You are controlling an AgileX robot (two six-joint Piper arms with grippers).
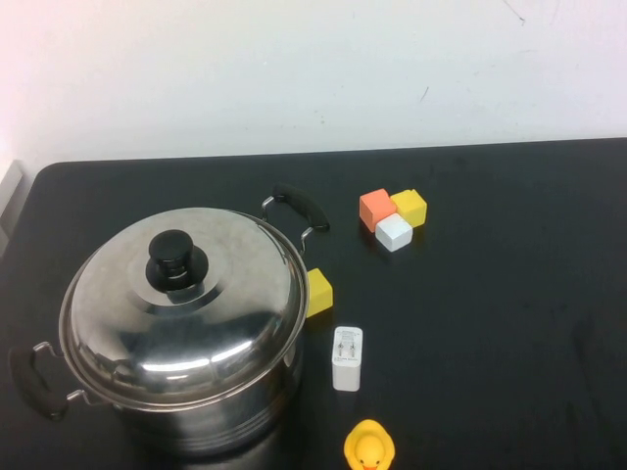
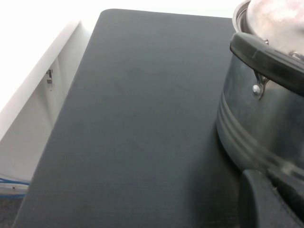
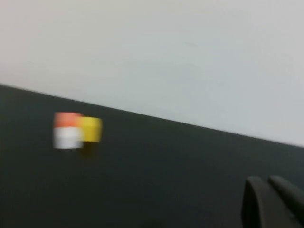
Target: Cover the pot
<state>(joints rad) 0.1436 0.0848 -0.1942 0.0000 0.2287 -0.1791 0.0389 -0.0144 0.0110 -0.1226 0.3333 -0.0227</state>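
The big steel pot (image 1: 211, 416) stands at the table's front left with black side handles (image 1: 300, 208). The domed steel lid (image 1: 186, 318) with its black knob (image 1: 176, 259) sits on the pot's rim, closing it. Neither arm shows in the high view. In the left wrist view my left gripper (image 2: 267, 178) is shut and empty, high above the table, near one of the pot's handles. In the right wrist view my right gripper (image 3: 266, 181) is shut and empty above the bare table, well away from the pot.
An orange, a yellow and a white block (image 1: 394, 219) cluster at mid table, also in the right wrist view (image 3: 76, 129). Another yellow block (image 1: 317, 292) touches the pot's right side. A white charger (image 1: 347, 358) and a yellow duck (image 1: 369, 447) lie at the front.
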